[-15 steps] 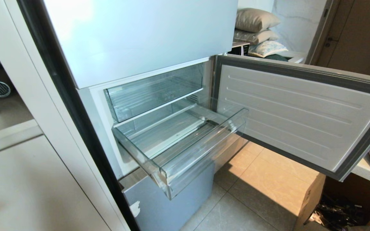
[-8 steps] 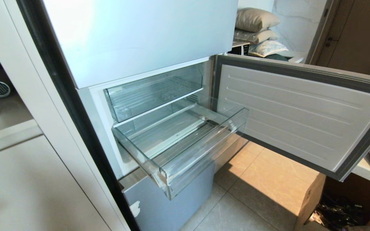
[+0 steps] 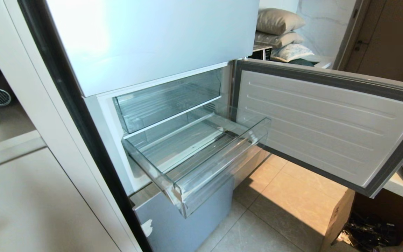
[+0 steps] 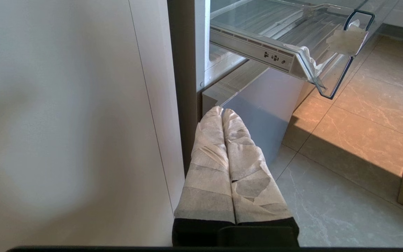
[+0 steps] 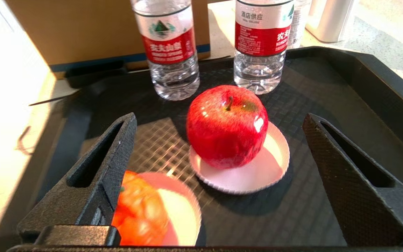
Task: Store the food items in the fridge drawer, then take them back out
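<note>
Over the tray (image 5: 380,80), stem-up apple (image 5: 226,126).

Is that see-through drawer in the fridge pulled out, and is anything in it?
The fridge drawer is pulled out, its clear front wall standing well forward of the fridge body. It is empty: only its ribbed floor shows through.

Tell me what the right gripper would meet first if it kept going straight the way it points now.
Most likely the red apple on its white paper plate: it sits centred between the open fingers of the right gripper, nothing in between. Depth is hard to judge; a steeper line would reach the black tray first.
</note>
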Tool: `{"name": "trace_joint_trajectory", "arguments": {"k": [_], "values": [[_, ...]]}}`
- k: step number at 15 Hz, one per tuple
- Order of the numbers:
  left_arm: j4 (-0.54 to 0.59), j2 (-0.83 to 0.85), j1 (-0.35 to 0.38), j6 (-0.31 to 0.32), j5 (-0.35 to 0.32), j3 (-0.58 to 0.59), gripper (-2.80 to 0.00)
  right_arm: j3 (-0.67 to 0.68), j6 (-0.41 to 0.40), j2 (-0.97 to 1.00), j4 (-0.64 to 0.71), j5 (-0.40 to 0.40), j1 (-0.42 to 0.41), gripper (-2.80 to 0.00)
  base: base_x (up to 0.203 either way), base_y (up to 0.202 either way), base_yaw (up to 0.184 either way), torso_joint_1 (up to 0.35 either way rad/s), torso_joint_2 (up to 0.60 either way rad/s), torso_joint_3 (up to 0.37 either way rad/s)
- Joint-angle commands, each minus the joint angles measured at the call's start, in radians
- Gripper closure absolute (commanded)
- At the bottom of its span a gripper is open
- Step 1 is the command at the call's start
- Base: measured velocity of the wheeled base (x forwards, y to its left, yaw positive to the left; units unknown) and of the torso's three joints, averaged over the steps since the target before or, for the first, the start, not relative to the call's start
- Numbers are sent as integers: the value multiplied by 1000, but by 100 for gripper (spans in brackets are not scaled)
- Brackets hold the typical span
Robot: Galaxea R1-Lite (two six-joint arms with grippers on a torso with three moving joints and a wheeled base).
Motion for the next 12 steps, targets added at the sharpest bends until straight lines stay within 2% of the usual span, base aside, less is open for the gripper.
{"name": "trace_joint_trajectory", "arguments": {"k": [1,12], "values": [[0,2,0,0,0,0,0,-51,-2,64,-5,-1,-8,-280,0,0,0,0,0,0],[0,2,0,0,0,0,0,-297,0,241,-4,0,-24,-280,0,0,0,0,0,0]]}}
